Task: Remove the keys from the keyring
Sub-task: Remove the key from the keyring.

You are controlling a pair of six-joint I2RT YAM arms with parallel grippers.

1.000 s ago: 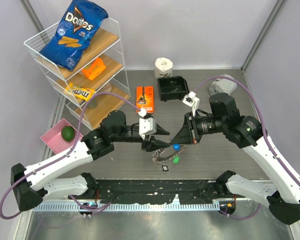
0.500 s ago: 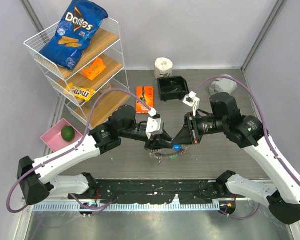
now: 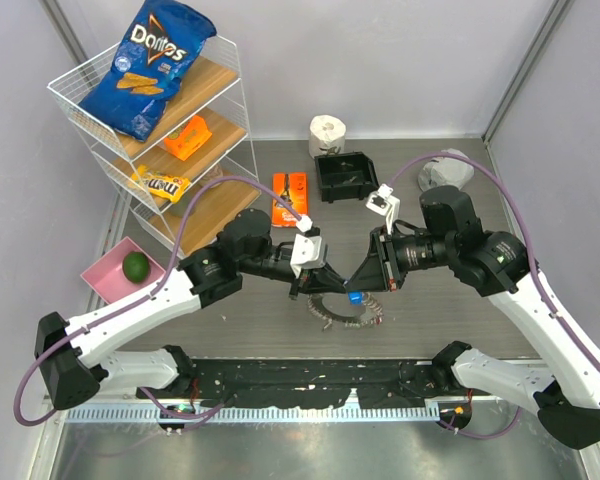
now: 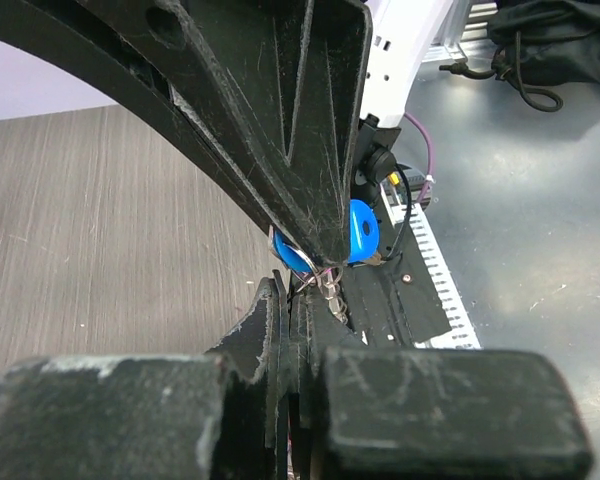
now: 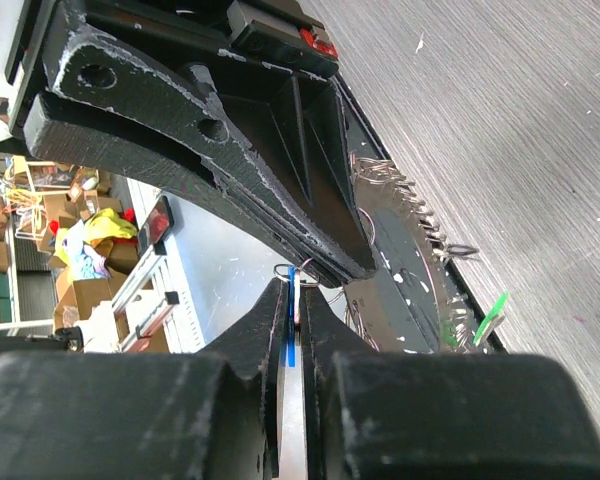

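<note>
my left gripper (image 3: pixel 316 288) is pressed together on the thin silver fringed metal keyring (image 3: pixel 345 314), which is just below the centre of the top view. my right gripper (image 3: pixel 359 285) pinches the small blue plastic-headed key (image 3: pixel 353 296) on that ring, close beside the left's tips.

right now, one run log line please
left gripper: shut on keyring | right gripper: shut on blue key | blue key off keyring: cannot tell
</note>
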